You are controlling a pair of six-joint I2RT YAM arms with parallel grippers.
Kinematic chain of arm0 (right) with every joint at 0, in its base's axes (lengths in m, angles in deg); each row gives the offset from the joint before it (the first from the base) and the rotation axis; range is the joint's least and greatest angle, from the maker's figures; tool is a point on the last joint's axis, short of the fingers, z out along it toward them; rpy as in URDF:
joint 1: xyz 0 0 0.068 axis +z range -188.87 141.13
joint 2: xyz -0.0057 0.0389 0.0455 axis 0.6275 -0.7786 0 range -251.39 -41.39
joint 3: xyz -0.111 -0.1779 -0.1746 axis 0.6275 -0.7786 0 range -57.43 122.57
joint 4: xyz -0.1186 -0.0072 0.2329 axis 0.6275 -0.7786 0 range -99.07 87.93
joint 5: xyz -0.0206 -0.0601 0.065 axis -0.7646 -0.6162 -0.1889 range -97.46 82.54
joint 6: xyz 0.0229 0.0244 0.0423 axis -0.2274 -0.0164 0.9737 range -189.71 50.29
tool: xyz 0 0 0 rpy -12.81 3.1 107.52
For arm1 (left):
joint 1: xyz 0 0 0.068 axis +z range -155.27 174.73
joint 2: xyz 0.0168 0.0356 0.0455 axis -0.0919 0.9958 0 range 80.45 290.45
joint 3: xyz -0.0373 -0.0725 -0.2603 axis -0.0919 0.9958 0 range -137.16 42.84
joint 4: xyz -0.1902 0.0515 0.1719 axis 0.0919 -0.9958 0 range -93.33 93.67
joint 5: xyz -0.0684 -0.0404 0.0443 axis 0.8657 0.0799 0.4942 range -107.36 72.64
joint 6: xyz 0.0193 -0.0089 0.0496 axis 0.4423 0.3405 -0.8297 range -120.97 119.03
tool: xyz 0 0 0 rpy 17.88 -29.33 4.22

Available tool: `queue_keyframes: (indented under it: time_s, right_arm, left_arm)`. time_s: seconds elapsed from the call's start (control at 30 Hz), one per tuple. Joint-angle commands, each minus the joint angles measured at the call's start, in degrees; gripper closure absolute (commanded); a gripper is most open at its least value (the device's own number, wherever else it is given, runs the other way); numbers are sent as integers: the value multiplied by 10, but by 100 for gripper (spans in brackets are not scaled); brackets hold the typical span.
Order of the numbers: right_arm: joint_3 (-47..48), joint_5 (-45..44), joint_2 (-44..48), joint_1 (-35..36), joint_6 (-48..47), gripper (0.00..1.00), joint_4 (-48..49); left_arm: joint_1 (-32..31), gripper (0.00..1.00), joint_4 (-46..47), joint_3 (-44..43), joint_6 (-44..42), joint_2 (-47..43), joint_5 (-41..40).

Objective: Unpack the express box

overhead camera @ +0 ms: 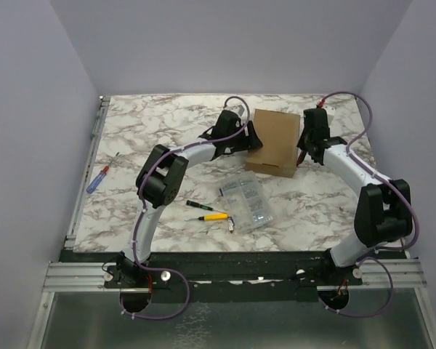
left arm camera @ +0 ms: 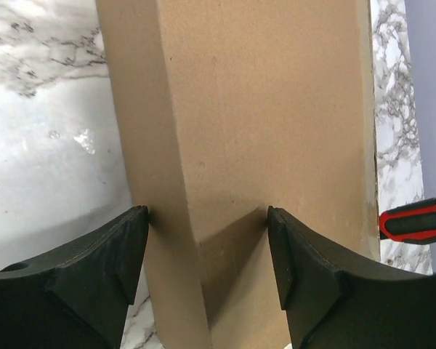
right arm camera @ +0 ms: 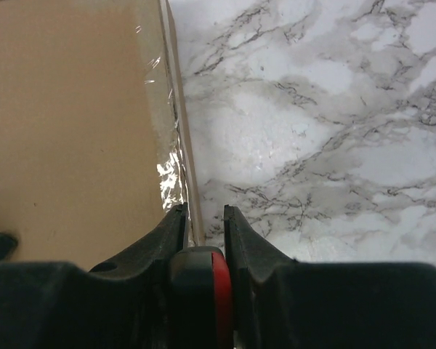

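brown cardboard express box point(overhead camera: 274, 140), shut, far-centre of table point(overhead camera: 312, 211); left end effector point(left arm camera: 208, 218) open astride its corner, right end effector point(right arm camera: 203, 214) clamped on red cutter point(right arm camera: 203, 283) at taped seam point(right arm camera: 171, 156), next, likely slit it.

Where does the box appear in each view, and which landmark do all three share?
Top external: box at upper centre, beyond the clear case.
Left wrist: fills the centre, top to bottom.
Right wrist: left half, its taped edge running down to the red tool.
Shared landmark: the marble table.
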Motion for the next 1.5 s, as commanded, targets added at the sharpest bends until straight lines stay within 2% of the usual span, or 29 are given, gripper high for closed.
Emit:
queue_keyframes:
  time_s: [0.0,0.1,0.2,0.27,0.4,0.5,0.67,0.8,0.9,0.97,1.1,1.27,1.47]
  right_arm:
    - [-23,5,56,6,47,100,-20]
    - [-39,-60,85,6,49,100,-14]
    - [-39,-125,92,5,-7,100,37]
    - [-21,-142,86,1,-36,100,66]
    - [26,-127,65,-9,-111,100,132]
    - [36,-106,53,-11,-169,100,214]
    - [-11,23,56,-42,-193,100,347]
    - [-1,89,26,-67,-200,100,377]
    - [7,99,5,-73,-214,100,403]
    - [16,95,-11,-75,-215,100,413]
    - [44,107,-48,-79,-210,100,417]
    - [58,101,-83,-80,-205,100,432]
    - [70,92,-108,-81,-209,100,437]
  left_arm:
    - [-23,28,-55,13,-46,-37,21]
    - [-20,26,-106,-6,-78,-49,5]
    - [-15,21,-171,-37,-117,-56,-45]
    - [-12,16,-213,-62,-142,-58,-83]
    - [-13,15,-240,-83,-194,-81,-136]
    - [-23,17,-214,-70,-247,-106,-157]
    - [-37,21,-112,-4,-322,-157,-99]
    - [-67,23,-13,73,-391,-202,-48]
    - [-108,23,51,142,-508,-234,-31]
    - [-129,26,82,173,-555,-242,-25]
    - [-145,39,94,172,-578,-217,0]
    - [-167,43,101,160,-602,-178,-4]
    - [-180,43,109,144,-613,-144,-5]
